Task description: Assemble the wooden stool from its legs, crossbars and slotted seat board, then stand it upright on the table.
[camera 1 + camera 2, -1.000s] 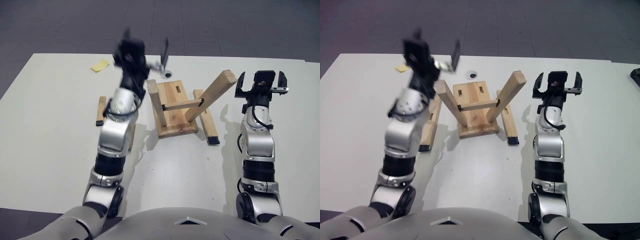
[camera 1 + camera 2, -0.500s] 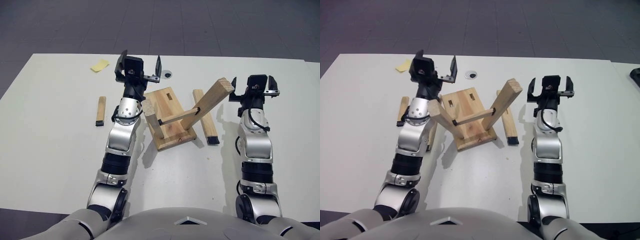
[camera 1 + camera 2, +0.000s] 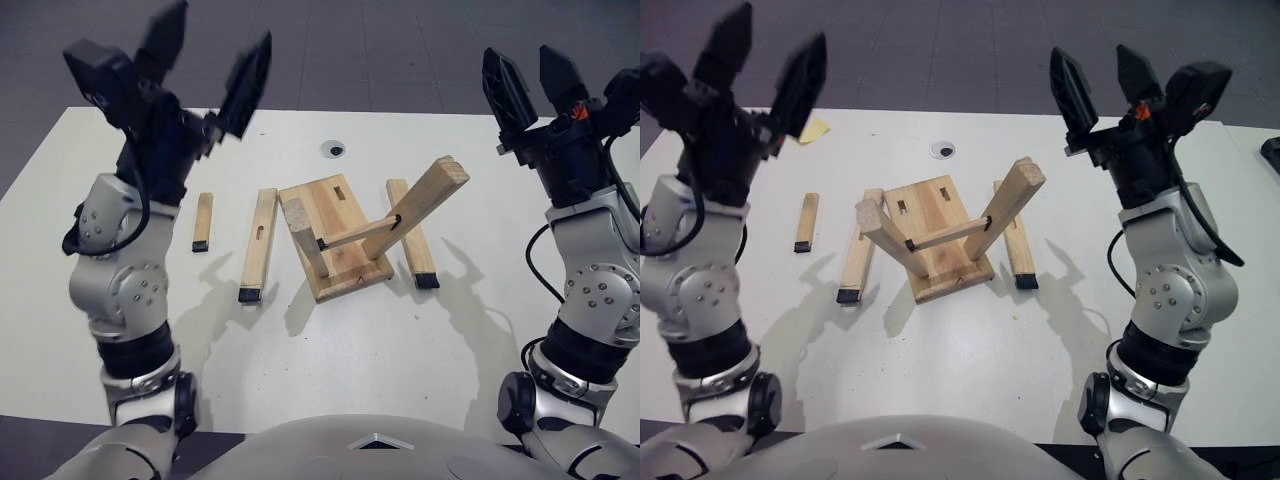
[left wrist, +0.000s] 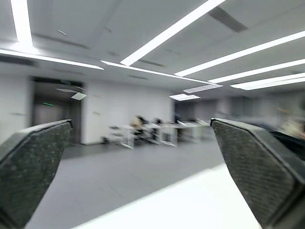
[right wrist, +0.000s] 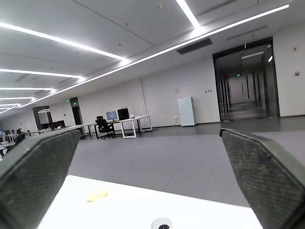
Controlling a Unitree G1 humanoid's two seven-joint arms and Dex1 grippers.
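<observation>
Above the table [image 3: 420, 350], left claw [image 3: 214, 42] and right claw [image 3: 527, 62] are hovering wide open, holding nothing. Mid-table the seat board [image 3: 340, 205] is lying with two legs [image 3: 424, 196] and a crossbar [image 3: 356, 235] fitted; one of the loose legs [image 3: 258, 243] beside it is likely needing pickup next.

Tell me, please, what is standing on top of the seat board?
Two legs stand tilted on the seat board, joined by a crossbar. Two slots at its far end are empty. The legs cover their own joints, so how deep they sit cannot be seen.
</observation>
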